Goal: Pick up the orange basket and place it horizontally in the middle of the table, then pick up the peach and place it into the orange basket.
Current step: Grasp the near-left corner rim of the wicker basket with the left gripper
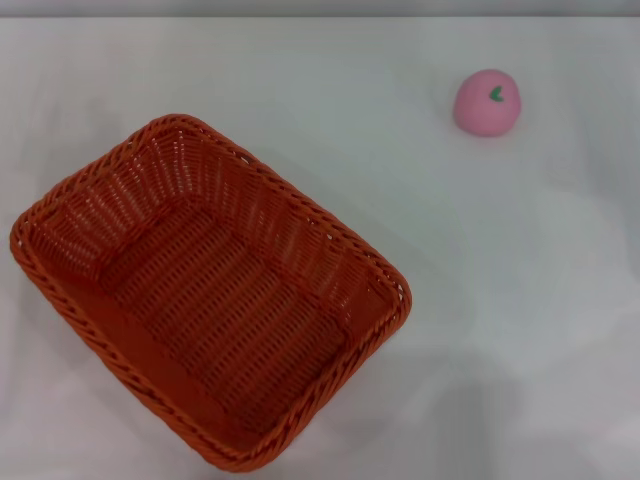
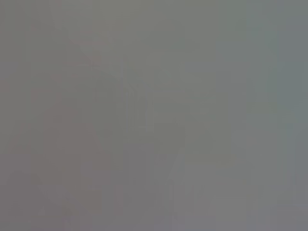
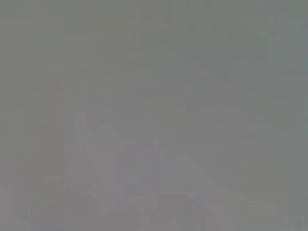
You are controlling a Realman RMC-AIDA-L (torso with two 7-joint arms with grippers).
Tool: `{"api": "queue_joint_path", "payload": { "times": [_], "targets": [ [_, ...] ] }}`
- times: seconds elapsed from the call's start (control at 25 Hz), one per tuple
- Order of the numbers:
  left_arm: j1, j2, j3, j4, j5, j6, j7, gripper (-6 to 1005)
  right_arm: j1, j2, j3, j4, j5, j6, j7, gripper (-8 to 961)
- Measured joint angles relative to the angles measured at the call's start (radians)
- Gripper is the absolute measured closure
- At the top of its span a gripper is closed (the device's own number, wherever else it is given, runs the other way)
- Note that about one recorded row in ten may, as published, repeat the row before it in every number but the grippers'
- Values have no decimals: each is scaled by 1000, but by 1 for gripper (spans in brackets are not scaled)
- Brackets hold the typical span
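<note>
Two things lie on the table [image 1: 560,300]: nearest, at the left, the orange basket [image 1: 205,290] sits askew (mouth up, nothing inside), and far off at the right sits the peach [image 1: 487,102]. Neither gripper shows, so their opening and distance from either thing cannot be told.

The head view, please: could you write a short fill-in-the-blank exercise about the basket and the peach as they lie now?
1. The orange basket lies at an angle on the ____ side of the white table.
2. The peach is pink and bears a small ____ leaf mark.
3. The inside of the basket is ____.
4. The peach and the basket are ____ each other, not touching.

Missing words: left; green; empty; apart from
</note>
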Motion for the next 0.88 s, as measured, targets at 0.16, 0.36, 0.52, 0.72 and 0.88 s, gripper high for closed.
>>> {"api": "queue_joint_path", "payload": {
  "times": [0.16, 0.36, 0.52, 0.72, 0.88],
  "targets": [
    [-2, 0, 0, 0, 0, 0, 0, 516, -1, 1, 1, 0, 0, 0, 0, 85],
    [-1, 1, 0, -3, 0, 0, 0, 517, 3, 2, 1, 0, 0, 0, 2, 85],
    [-2, 1, 0, -2, 0, 0, 0, 517, 4, 1, 1, 0, 0, 0, 2, 85],
    [-3, 1, 0, -6, 0, 26, 0, 518, 5, 0, 1, 0, 0, 0, 3, 85],
    [-6, 1, 0, -14, 1, 43, 0, 516, 5, 0, 1, 0, 0, 0, 4, 85]
  ]
}}
